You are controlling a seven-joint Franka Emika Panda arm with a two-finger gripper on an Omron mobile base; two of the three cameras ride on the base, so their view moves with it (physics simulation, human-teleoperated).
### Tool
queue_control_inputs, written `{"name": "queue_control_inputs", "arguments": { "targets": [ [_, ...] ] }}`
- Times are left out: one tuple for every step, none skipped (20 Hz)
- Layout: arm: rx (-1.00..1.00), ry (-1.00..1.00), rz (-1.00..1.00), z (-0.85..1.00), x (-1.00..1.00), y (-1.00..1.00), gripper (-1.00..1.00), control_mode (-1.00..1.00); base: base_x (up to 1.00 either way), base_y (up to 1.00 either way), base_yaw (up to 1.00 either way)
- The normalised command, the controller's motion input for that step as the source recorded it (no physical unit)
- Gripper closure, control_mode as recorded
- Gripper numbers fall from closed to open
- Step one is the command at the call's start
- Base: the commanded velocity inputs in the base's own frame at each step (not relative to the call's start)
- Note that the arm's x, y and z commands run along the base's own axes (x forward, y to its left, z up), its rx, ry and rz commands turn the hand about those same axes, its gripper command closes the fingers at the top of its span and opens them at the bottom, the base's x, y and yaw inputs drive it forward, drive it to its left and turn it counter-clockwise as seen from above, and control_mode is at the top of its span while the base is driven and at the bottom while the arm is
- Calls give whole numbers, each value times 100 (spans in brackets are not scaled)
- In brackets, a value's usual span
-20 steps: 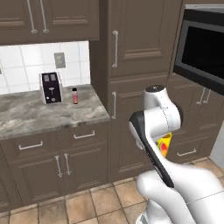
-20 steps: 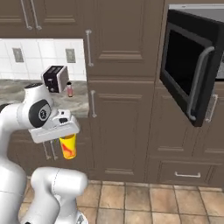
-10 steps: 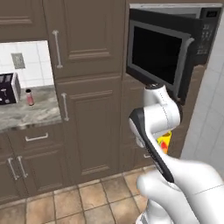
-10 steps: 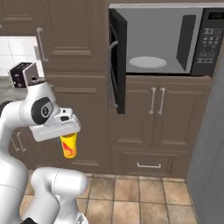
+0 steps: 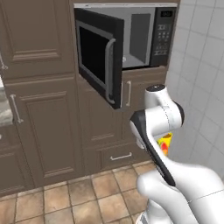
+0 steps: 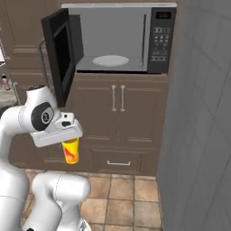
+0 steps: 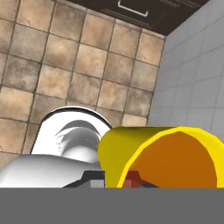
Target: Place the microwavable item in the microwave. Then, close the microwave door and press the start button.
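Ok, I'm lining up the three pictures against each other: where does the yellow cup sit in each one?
Left base view: yellow cup at right of centre, mostly hidden behind the white arm.
Right base view: lower left, hanging under the tool, below the open microwave door.
Hand view: lower right, its open mouth facing the camera.
Shared landmark: the cabinet drawer handle, also at the hand view's top.

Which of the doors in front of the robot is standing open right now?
Only the microwave door, black with a curved bar handle, swung out leftward. The brown cabinet doors below sit flush shut.
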Motion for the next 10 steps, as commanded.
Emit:
{"name": "queue_control_inputs", "arguments": {
  "targets": [
    [0,0,0,0,0,0,100,100,56,-78,15],
    [0,0,0,0,0,0,100,100,64,-69,16],
    [0,0,0,0,0,0,100,100,71,-60,17],
    [0,0,0,0,0,0,100,100,74,-54,18],
    [0,0,0,0,0,0,100,100,76,-42,18],
    [0,0,0,0,0,0,100,100,77,-34,16],
    [0,0,0,0,0,0,100,100,75,-29,16],
    [0,0,0,0,0,0,100,100,75,-25,16],
    [0,0,0,0,0,0,100,100,76,-22,17],
    [0,0,0,0,0,0,100,100,76,-21,17]
  ]
}}
